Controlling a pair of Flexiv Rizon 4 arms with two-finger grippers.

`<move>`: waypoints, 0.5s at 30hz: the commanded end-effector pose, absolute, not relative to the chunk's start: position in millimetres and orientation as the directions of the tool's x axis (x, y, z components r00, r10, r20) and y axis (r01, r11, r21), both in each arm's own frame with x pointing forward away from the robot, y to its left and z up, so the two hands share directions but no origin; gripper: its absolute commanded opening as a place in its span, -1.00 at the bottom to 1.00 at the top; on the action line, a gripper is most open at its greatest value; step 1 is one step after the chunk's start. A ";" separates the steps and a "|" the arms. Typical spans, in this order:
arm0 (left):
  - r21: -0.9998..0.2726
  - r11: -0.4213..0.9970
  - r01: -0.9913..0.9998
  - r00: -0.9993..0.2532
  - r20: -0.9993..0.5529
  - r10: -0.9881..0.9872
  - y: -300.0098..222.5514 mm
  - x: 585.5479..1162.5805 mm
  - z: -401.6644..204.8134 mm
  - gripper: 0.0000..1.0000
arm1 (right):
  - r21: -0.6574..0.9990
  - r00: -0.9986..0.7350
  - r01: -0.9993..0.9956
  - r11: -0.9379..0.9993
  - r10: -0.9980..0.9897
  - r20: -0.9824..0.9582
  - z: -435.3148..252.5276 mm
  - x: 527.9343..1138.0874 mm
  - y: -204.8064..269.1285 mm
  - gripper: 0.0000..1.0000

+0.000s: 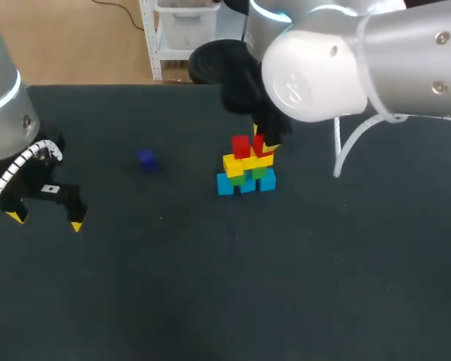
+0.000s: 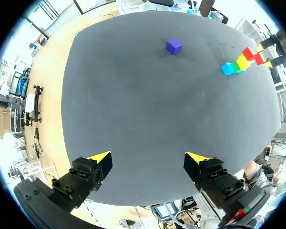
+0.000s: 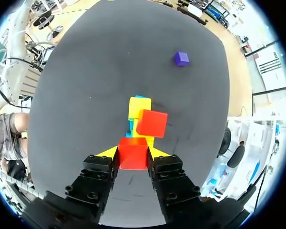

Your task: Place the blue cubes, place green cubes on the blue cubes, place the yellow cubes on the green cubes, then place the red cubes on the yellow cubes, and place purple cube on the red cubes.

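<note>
Red cube point(image 3: 132, 156): it is sitting between both fingers of your right pincer point(image 3: 133, 151), at the top of the stack point(image 1: 246, 167) near the middle of the surface point(image 1: 210, 301).
Right pincer: it is clamping the red cube from two sides and carrying nothing else.
Deciding relation: the held cube is lying just beside the second red cube point(image 3: 152, 123), which is already resting on the yellow cubes point(image 3: 139, 107). In the head view the pair are showing side by side at about the same height, the held one at 3 o'clock of its neighbour.
Seating: whether the held cube is resting on yellow, you cannot tell. I judge it is close enough to release.
Axis: being a cube, it is offering no long axis.
Purple cube point(image 1: 146, 159): it is lying alone at 9 o'clock of the stack in the head view, well apart from it.
Nearer arm: your left pincer point(image 1: 46, 220) is standing nearer the purple cube, which is lying at about 2 o'clock from it.
Left pincer: it is gaping wide, holding and touching nothing.
</note>
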State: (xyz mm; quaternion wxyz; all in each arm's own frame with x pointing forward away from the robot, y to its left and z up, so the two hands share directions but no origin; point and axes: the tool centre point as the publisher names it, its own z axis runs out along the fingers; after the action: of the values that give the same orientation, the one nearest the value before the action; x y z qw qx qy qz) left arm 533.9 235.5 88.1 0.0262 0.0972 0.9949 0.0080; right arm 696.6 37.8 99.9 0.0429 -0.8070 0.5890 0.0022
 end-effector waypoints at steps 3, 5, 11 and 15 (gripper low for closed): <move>0.020 0.981 0.195 -0.980 -0.048 0.195 235.6 535.3 87.6 1.00 | -0.056 0.310 -0.950 -0.307 -0.949 -0.052 98.4 700.3 40.9 -1.00; 0.020 0.981 0.195 -0.980 -0.048 0.195 235.6 535.3 87.6 1.00 | -0.054 0.312 -0.950 -0.309 -0.949 -0.050 97.9 700.4 41.2 -1.00; 0.020 0.981 0.195 -0.980 -0.048 0.195 235.6 535.3 87.6 1.00 | -0.051 0.311 -0.950 -0.309 -0.949 -0.044 96.6 700.1 40.5 -1.00; 0.020 0.981 0.195 -0.980 -0.048 0.195 235.6 535.3 87.6 1.00 | -0.050 0.310 -0.950 -0.307 -0.950 -0.040 96.3 700.7 39.9 -1.00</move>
State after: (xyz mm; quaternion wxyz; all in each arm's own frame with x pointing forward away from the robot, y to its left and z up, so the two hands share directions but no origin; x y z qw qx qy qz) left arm 533.9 235.5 88.1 0.0262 0.0972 0.9949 0.0080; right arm 698.9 39.5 96.4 0.0332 -0.8085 0.5876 0.0006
